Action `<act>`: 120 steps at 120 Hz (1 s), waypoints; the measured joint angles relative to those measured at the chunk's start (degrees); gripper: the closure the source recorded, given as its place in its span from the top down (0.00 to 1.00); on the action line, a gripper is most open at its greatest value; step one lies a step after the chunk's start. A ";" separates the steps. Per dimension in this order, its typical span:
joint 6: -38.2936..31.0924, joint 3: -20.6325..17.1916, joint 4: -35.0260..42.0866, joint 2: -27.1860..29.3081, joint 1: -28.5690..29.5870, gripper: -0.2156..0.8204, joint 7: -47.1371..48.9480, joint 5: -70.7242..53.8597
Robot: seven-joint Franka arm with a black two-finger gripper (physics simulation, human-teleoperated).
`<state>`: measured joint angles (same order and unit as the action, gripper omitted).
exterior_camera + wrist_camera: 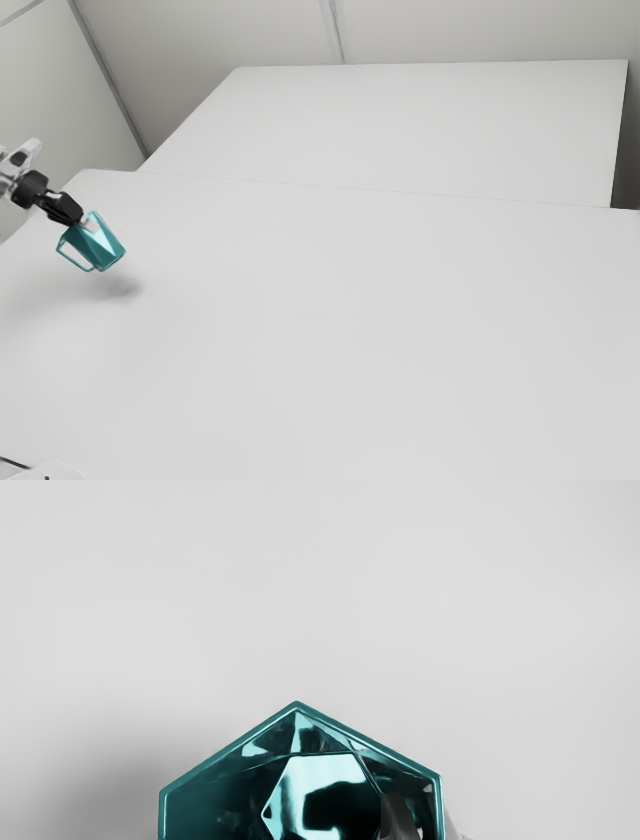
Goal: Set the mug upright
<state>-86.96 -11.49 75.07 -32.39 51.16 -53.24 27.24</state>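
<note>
My pincer (84, 219) is clamped on one side wall of the mug (96, 246). One finger (400, 817) is inside the mug and the other (452, 828) is outside, with the wall in the middle. The mug hangs tipped at the end of my pincer, up off the table (350, 300), with its shadow (117, 288) below. Its open mouth faces my pincer, its bottom points away, and its handle (72, 260) hangs below my pincer.

The mug looks hard and shiny, so I think it won't squish. It could be slippery, and it may chip if it drops or bumps. I guess it is not very heavy, but being held on one side could make it swing or twist. The wall by the rim (228, 748) is a good spot to pinch, since the bottom is free to sit down first. The handle looks thin, so I would not grab there. Next, I should tip it gently until its bottom is flat, lower it slowly, then let go.
</note>
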 joint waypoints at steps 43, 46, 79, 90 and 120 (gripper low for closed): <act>-2.69 -1.19 7.29 8.74 -11.11 0.05 5.04 -19.49; -3.02 -1.25 8.09 9.56 -12.00 0.04 5.41 -20.43; -8.00 -1.27 16.25 17.52 -20.21 0.03 9.81 -25.69; -9.20 -1.26 18.88 19.51 -21.88 0.03 11.42 -26.11; -12.56 -1.18 26.49 24.56 -26.05 0.03 15.99 -26.51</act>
<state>-99.53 -12.67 101.56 -7.82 25.11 -37.25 0.73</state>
